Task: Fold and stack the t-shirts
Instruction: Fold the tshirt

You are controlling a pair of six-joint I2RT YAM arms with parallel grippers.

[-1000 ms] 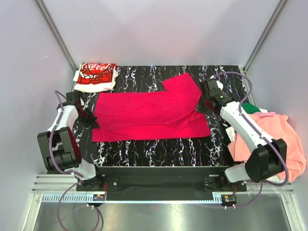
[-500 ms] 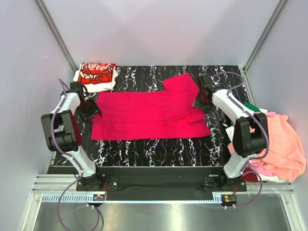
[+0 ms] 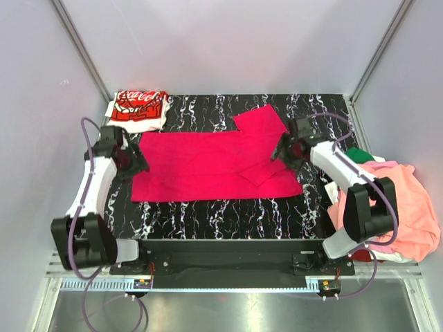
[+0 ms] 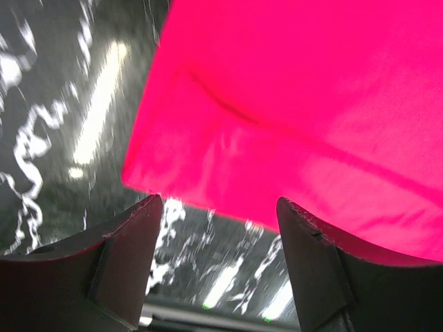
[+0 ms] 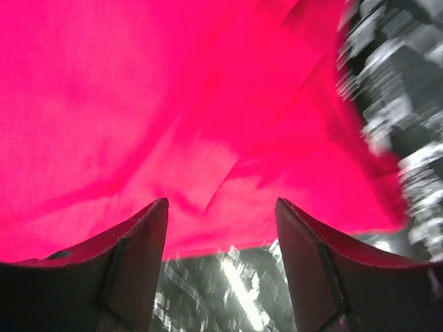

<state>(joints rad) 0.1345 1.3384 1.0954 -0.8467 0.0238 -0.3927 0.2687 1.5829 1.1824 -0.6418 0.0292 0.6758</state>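
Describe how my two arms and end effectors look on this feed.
The left arm and right arm match: white shells, black joints, a thin purple cable looping along each. The left end effector and right end effector each have two dark, wedge-shaped fingers.

Two t-shirts are lying singly: one crimson-pink t-shirt (image 3: 214, 162) and one white t-shirt with red print (image 3: 138, 109). One heap at the right is showing one salmon-orange garment (image 3: 412, 207) and one green garment (image 3: 358, 153); any further pieces in it cannot be counted. Two arms are showing, the left arm (image 3: 93, 183) and the right arm (image 3: 339, 166), carrying two grippers: the left gripper (image 3: 138, 164) and the right gripper (image 3: 280, 152). One table (image 3: 228, 211) is bearing them.
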